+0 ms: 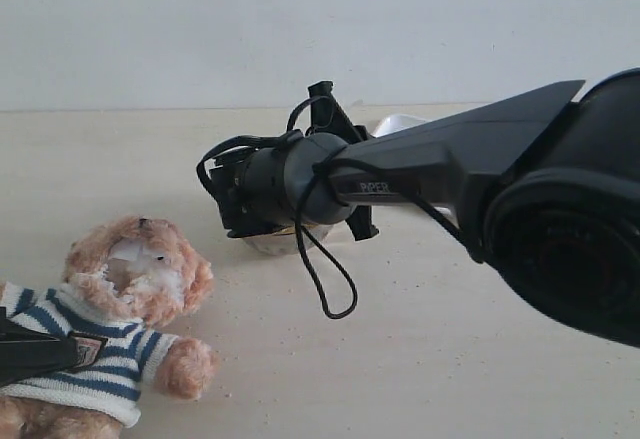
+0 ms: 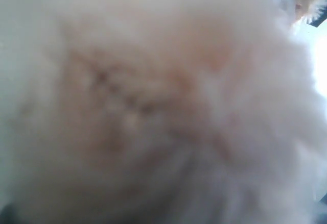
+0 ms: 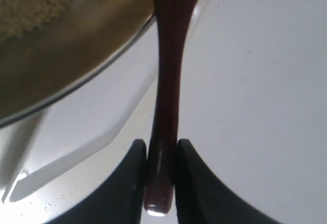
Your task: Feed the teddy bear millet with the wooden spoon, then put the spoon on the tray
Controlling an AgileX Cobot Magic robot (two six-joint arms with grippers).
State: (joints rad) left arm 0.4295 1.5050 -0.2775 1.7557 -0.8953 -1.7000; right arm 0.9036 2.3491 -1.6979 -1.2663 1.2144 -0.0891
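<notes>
The teddy bear (image 1: 130, 289) lies on its back at the lower left, in its navy-and-white striped sweater. My left gripper (image 1: 35, 354) is a dark wedge lying across its chest. The left wrist view is filled by blurred bear fur (image 2: 153, 106), so the jaws are hidden. My right gripper (image 3: 162, 147) is shut on the handle end of the wooden spoon (image 3: 168, 81). The spoon's bowl runs out of frame beside the metal bowl (image 3: 87, 55) of millet (image 3: 36, 4). In the exterior view the right wrist (image 1: 290, 179) hangs over that metal bowl (image 1: 275, 242).
A corner of the white tray (image 1: 400, 122) shows behind the right arm, at the back of the table. The bulky right arm (image 1: 480, 169) crosses from the right edge to the middle, with a black cable loop (image 1: 330, 279) hanging beneath it. Scattered grain specks lie on the tabletop (image 1: 420, 359).
</notes>
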